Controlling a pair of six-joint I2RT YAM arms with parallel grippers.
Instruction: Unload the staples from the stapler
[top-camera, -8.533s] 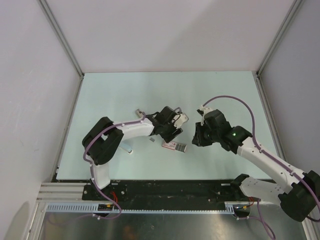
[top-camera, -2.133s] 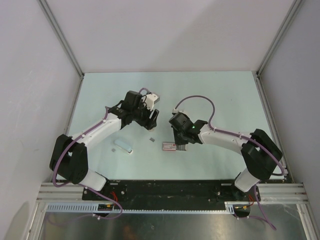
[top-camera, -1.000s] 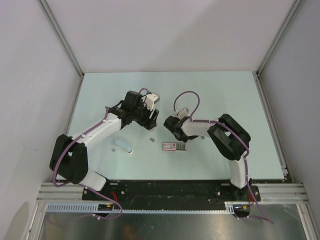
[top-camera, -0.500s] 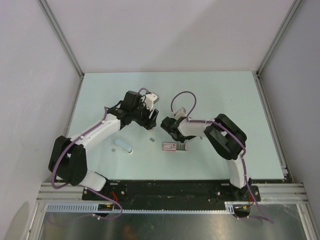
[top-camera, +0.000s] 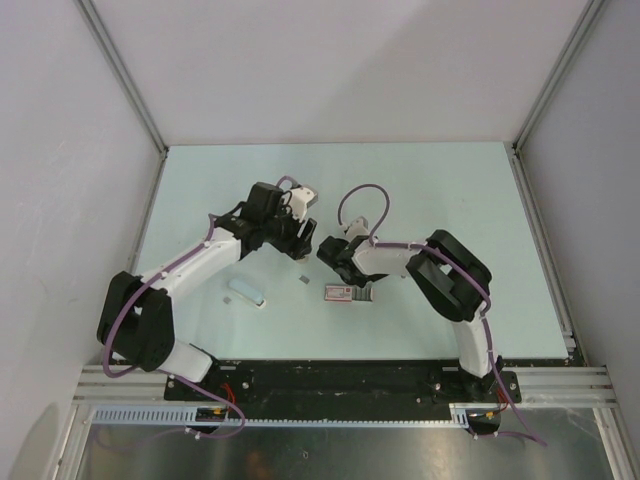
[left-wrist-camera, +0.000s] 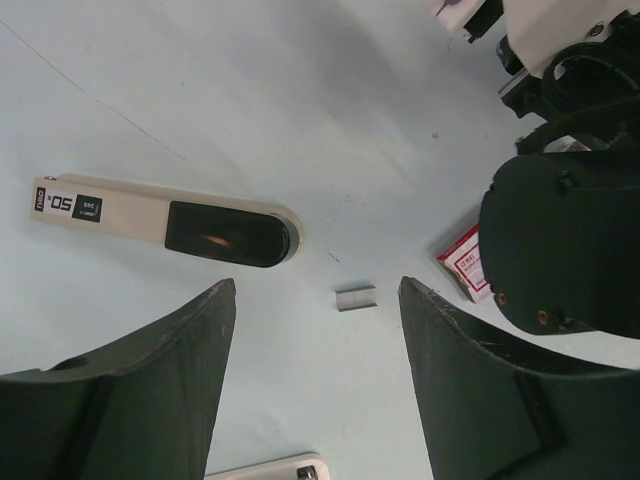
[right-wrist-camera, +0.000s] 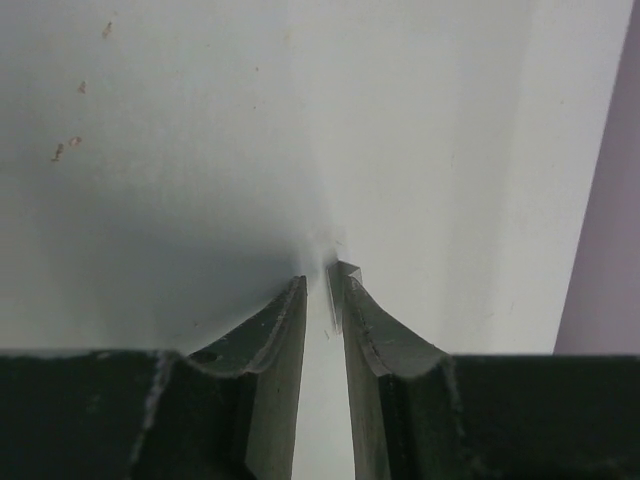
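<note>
The pale mint bench (top-camera: 450, 180) fills the middle of the overhead view, and both arms reach in toward its centre. The box of staples (top-camera: 349, 293), a small flat pink-and-white rectangular block with darker printed lines, lies flat on the bench a little below centre. In the left wrist view it (left-wrist-camera: 462, 262) shows at the right, partly covered by the black body of the right arm.

A tiny grey metallic strip of staples (top-camera: 303, 281) lies loose on the bench, left of the pink block and apart from it. Beyond the strip, under the left gripper, lies a cream elongated bar with a black rounded end (top-camera: 246, 292); the left wrist view shows its (left-wrist-camera: 160, 222) pale end marked "50".

The left gripper (top-camera: 303, 240) sits just above the grey strip in the overhead frame. Its jaws stand wide apart and hold nothing. In its own camera the left gripper (left-wrist-camera: 315, 290) has the strip (left-wrist-camera: 355, 298) lying on the bench between its two dark fingers, touched by neither.

The right gripper (top-camera: 328, 255) sits just up from the pink block. The wrist view shows its (right-wrist-camera: 322, 285) jaws drawn almost together, a slim gap left, tips at the bench. A small grey sliver (right-wrist-camera: 345, 274) clings at one tip; whether it is pinched I cannot tell.
</note>
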